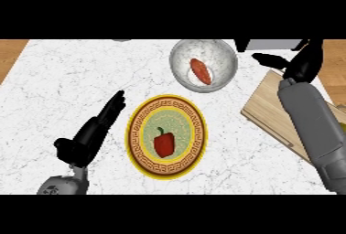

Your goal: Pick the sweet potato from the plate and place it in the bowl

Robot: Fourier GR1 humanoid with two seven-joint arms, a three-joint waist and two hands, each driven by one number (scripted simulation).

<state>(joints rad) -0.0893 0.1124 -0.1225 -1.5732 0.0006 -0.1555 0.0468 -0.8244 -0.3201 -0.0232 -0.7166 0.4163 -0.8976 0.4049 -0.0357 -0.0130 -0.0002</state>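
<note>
The sweet potato (201,71) is seen lying in the bowl (181,54), released by the right robot hand (300,61), whose fingers are opened and empty above the surface (61,77), while a red pepper (164,143) is left on the plate (137,137) beside the straight-fingered left robot hand (91,135).

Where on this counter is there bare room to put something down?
Bare marble lies left of the grey speckled bowl and beyond the open left hand. Another patch lies between the yellow patterned plate and the wooden board. It is crowded around the right hand.
</note>
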